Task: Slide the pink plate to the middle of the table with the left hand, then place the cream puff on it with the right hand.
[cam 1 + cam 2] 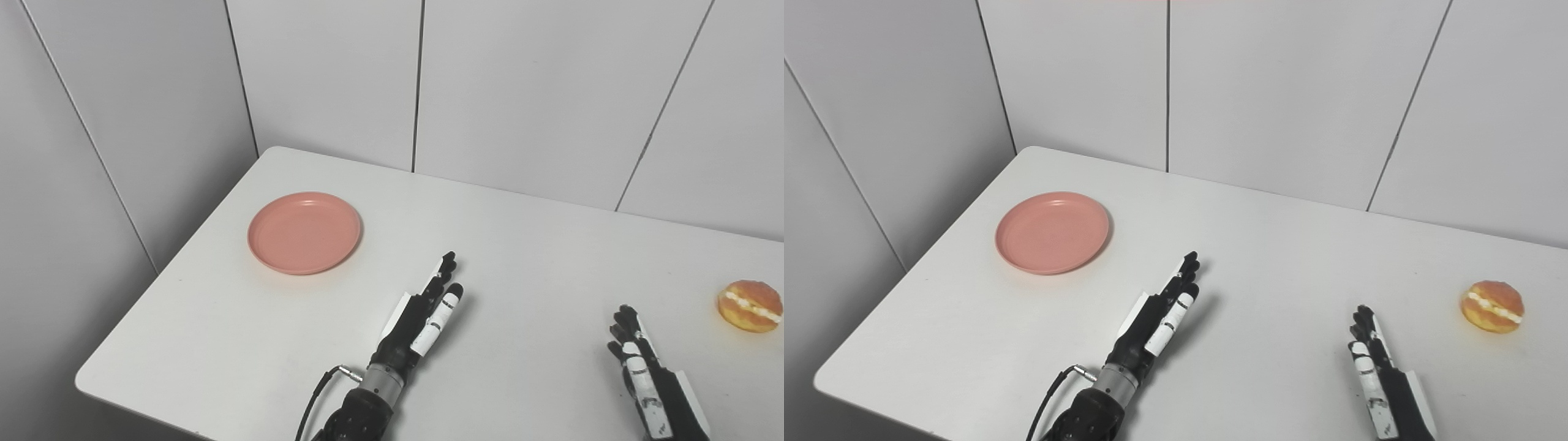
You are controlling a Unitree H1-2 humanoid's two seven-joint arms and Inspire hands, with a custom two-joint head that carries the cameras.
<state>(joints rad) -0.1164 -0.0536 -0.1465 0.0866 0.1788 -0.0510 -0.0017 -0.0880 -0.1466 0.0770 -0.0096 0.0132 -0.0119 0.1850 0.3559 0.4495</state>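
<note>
An empty pink plate [304, 232] lies flat on the white table [520, 257], far left and well back. A golden cream puff [750, 305] with a cream seam rests near the table's right edge. My left hand [422, 313] hovers over the table's middle front, fingers stretched out straight toward the back and holding nothing; it is to the right of the plate and nearer to me, apart from it. My right hand [637, 361] stands open low at the front right, fingers extended, left of the cream puff and not touching it.
Grey wall panels [520, 92] close off the back and left sides of the table. The table's left edge [165, 282] runs close past the plate. A cable [318, 392] loops from my left wrist.
</note>
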